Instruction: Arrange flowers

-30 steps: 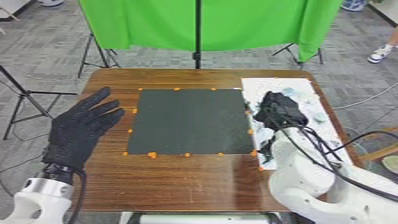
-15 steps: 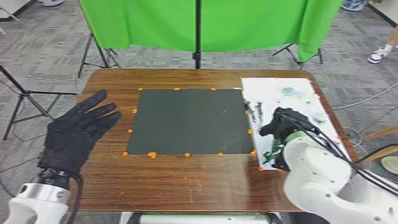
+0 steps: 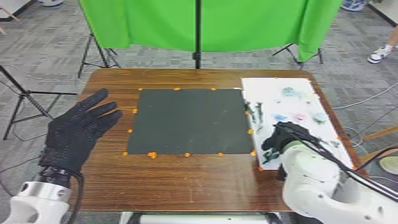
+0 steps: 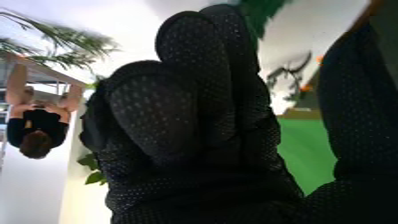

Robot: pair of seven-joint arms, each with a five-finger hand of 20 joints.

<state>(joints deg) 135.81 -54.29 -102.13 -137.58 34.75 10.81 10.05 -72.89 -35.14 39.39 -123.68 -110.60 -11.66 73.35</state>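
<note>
We've got the right hand (image 3: 289, 136) partly open, thumb apart, probably to pinch the greenery (image 3: 270, 155) on the board (image 3: 266, 86). Pink flower (image 3: 299, 117) sits just beyond; our left hand (image 3: 75, 130) hangs open beside the mat (image 3: 188, 122), likely outta the way.

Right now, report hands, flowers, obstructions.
Left hand open, left of dark mat. Right hand over white board, partly covering green pieces. Pink flower on board.

black hand (image 3: 286, 135) over white board (image 3: 271, 92), dark square mat (image 3: 190, 121) beside
</note>
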